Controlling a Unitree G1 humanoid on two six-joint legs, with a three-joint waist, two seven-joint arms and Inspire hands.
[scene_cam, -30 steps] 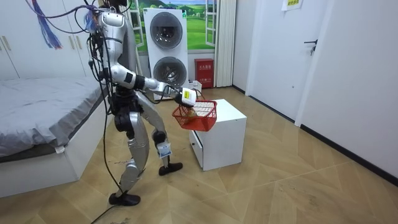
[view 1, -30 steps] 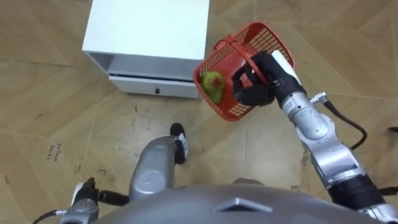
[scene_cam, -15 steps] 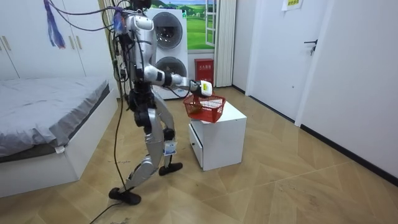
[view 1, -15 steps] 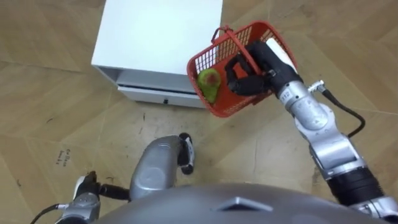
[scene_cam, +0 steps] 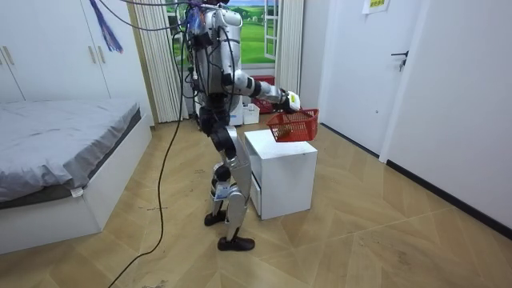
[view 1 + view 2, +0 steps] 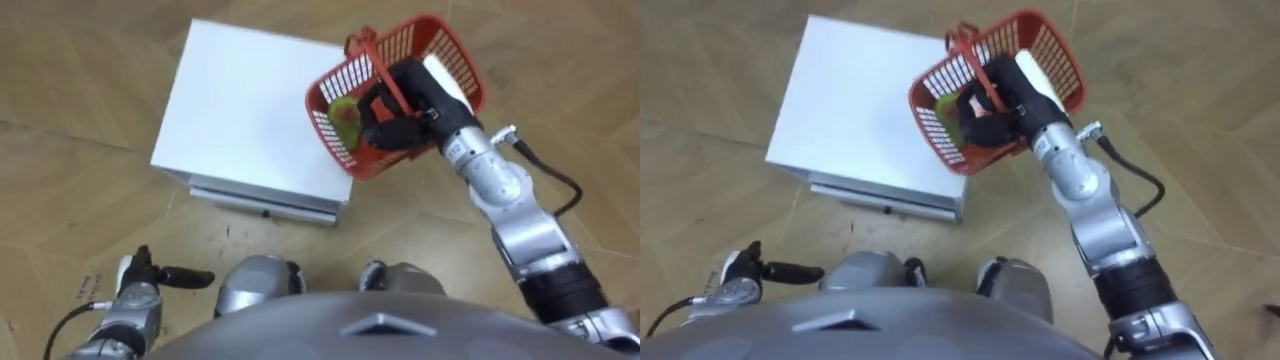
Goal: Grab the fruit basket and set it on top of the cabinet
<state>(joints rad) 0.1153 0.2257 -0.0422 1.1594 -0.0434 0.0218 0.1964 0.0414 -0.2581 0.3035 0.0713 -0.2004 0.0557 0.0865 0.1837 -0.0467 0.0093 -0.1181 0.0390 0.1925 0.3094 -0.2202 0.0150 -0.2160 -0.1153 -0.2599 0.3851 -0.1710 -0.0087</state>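
Note:
A red mesh fruit basket (image 6: 452, 62) hangs tilted in the air over the right edge of the white cabinet (image 6: 245, 110). My right hand (image 6: 398, 112) is shut on its handle, fingers curled round the red bar. A green fruit (image 6: 345, 116) lies inside, at the basket's low end. My left hand (image 6: 148, 282) hangs at the lower left, away from the basket, with a finger held out straight and nothing in it. In the room view I stand upright close in front of the cabinet (image 5: 280, 172), holding the basket (image 5: 294, 126) out above its top.
The cabinet has a drawer (image 6: 262, 200) in its front face, just before my knees. Wooden floor lies all round it. A bed (image 5: 56, 148) fills the room view's left; a closed door (image 5: 400, 72) and white wall stand on its right.
I have walked toward the cabinet and now stand against it. The basket, held in my right hand throughout, has moved from in front of the drawer to above the cabinet's top right edge.

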